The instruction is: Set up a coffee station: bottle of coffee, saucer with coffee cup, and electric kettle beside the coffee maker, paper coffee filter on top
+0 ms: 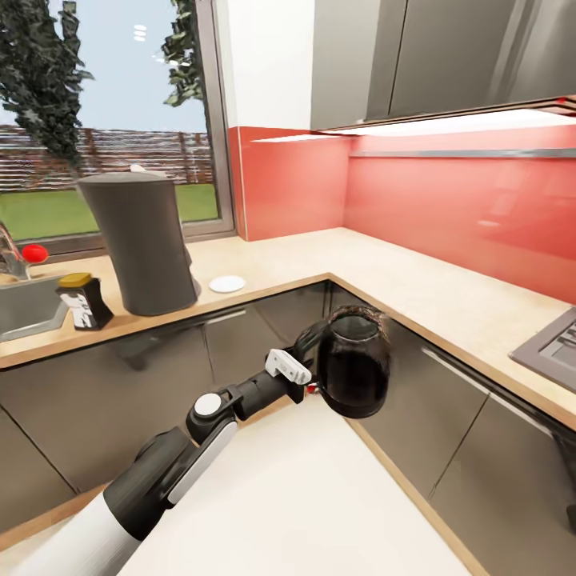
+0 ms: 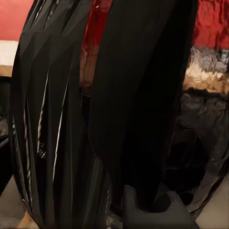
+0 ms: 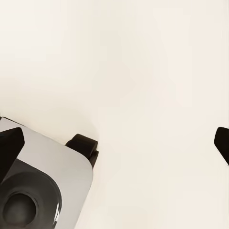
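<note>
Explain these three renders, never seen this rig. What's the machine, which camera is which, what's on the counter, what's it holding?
It's a simulated two-armed wheeled robot. The big picture comes from its head camera; the other two sit on the wrists. The left gripper is carrying the electric kettle by its handle; the left wrist view shows that dark kettle close up. On the countertop stand the coffee maker, the bottle of coffee and the saucer. The right wrist view shows the robot's base over pale floor; its fingertips sit far apart.

Red backsplash (image 1: pixel 448 200) — window (image 1: pixel 104 120), steel sink (image 1: pixel 24 308)
</note>
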You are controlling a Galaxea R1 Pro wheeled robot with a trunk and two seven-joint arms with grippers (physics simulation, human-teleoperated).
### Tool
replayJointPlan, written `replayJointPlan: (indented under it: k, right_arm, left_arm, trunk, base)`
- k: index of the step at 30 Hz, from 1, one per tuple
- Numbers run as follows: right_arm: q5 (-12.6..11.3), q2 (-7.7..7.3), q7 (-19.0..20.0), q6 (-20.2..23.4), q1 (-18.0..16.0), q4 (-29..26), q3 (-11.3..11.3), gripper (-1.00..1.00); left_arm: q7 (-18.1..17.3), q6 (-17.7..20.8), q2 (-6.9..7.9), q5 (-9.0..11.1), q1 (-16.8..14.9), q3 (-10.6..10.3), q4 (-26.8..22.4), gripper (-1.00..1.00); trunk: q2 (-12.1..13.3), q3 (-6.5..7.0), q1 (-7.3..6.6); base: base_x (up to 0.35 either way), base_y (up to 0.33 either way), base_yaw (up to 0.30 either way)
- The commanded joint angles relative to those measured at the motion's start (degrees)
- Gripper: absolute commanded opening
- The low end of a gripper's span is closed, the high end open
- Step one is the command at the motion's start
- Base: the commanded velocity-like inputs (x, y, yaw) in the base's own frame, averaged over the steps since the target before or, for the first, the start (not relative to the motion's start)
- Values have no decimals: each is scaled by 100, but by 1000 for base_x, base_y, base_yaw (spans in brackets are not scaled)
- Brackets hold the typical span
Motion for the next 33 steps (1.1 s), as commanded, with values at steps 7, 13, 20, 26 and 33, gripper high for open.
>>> replayJointPlan:
  k: [7, 13, 20, 26, 33]
  right_arm:
    - [9, 0, 11, -37, -9, 21, 10, 100]
    - [9, 0, 14, -34, -9, 21, 10, 100]
    - [9, 0, -8, -41, -9, 21, 10, 100]
    - [9, 0, -26, -42, -9, 21, 10, 100]
    - [9, 0, -15, -38, -9, 21, 13, 100]
  left_arm:
    - [2, 38, -2, 70, -6, -3, -8, -100]
    - [2, 38, -6, 63, -6, -9, -8, -100]
    - [2, 34, -6, 68, -7, -11, -8, -100]
    - [2, 30, -6, 64, -6, -11, -8, -100]
    - [2, 29, -6, 67, -6, -11, -7, -100]
  trunk:
    - [-3, -5, 0]
    - [-3, -5, 0]
    - [-3, -5, 0]
    - [-3, -5, 0]
    - [-3, -5, 0]
  base:
    - [27, -41, 234]
    - [158, -223, 79]
    - [103, -128, 236]
    - [7, -8, 272]
    - [0, 0, 223]
